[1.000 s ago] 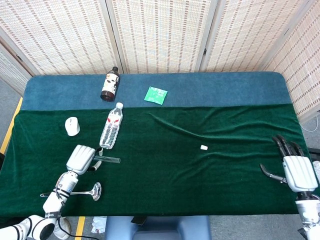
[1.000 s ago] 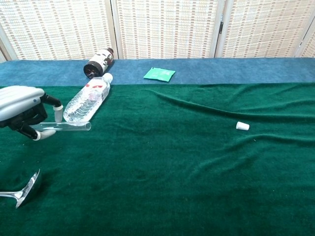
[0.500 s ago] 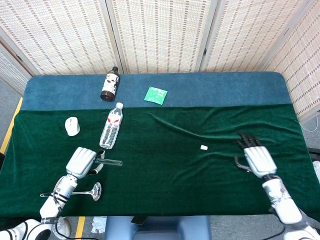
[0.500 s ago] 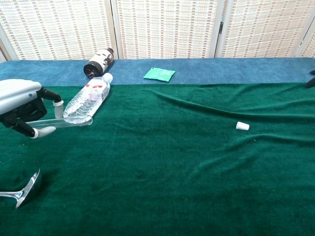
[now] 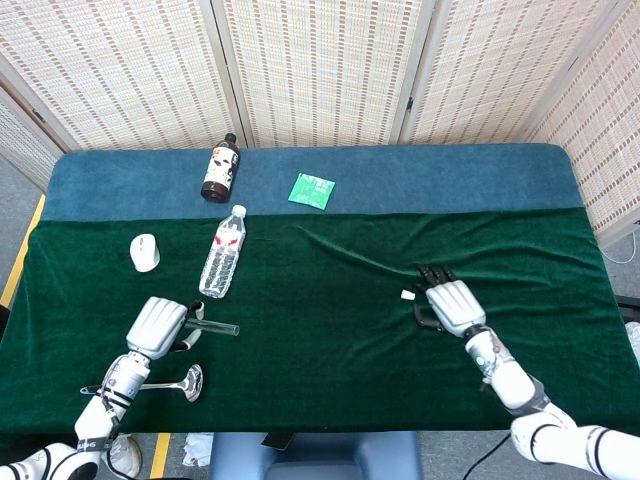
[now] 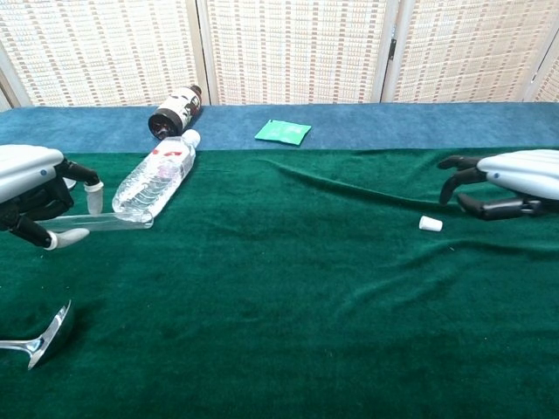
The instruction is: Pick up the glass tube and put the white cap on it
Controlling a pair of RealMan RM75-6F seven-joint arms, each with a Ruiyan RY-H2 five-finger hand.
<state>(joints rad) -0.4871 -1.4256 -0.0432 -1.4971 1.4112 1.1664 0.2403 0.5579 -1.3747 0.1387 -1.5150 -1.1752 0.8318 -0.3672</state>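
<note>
My left hand (image 5: 160,325) (image 6: 31,192) grips the glass tube (image 5: 216,326) (image 6: 109,222) at the table's front left, holding it level just above the green cloth with its open end pointing right. The small white cap (image 5: 407,295) (image 6: 430,224) lies on the cloth right of centre. My right hand (image 5: 450,305) (image 6: 511,183) hovers just right of the cap, fingers apart and curved downward, holding nothing and not touching the cap.
A clear water bottle (image 5: 223,251) lies beside the tube's end. A brown bottle (image 5: 219,168) and a green packet (image 5: 312,189) lie on the blue strip at the back. A white mouse (image 5: 144,252) and a metal spoon (image 5: 180,381) sit near the left hand.
My right hand has swept in from the table's right edge to just beside the cap. The left hand has lifted the tube slightly and drawn it a little left.
</note>
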